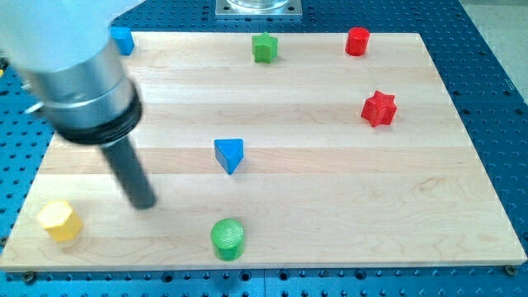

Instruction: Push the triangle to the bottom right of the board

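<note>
My tip [145, 202], a smooth dark rod without fingers, stands left of the blue triangle [229, 154] on the wooden board [330, 190].

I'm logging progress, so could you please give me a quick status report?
My tip on board, left of blue triangle, apart. Triangle mid-board, not yet bottom right. Green cylinder below it, off the direct path.
</note>
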Motion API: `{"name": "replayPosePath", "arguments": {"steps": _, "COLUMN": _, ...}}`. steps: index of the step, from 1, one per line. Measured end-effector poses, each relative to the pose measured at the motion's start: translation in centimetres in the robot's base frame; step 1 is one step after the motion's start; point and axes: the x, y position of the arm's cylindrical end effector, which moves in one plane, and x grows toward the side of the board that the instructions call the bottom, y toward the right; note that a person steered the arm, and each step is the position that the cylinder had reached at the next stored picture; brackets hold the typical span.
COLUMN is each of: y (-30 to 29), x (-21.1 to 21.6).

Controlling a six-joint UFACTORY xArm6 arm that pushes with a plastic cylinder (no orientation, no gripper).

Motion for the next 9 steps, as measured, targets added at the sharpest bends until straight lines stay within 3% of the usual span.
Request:
{"name": "replayPosePath", "arguments": {"steps": 1, "y": 4.5, "x": -2.8}}
{"name": "replayPosePath", "arguments": {"steps": 3, "y": 16.1, "x": -3.9}}
{"name": "replayPosePath", "arguments": {"steps": 4, "y": 12.7, "x": -4.3}}
{"name": "replayPosePath", "arguments": {"steps": 5, "y": 14.9, "x": -5.4}}
{"name": "replayPosePath", "arguments": {"steps": 7, "y": 25.5, "x": -5.6}}
{"name": "replayPosePath", "arguments": {"steps": 8, "y": 26.3, "x": -7.5}}
{"name": "replayPosePath", "arguments": {"steps": 9, "y": 31.2, "x": -6.3}}
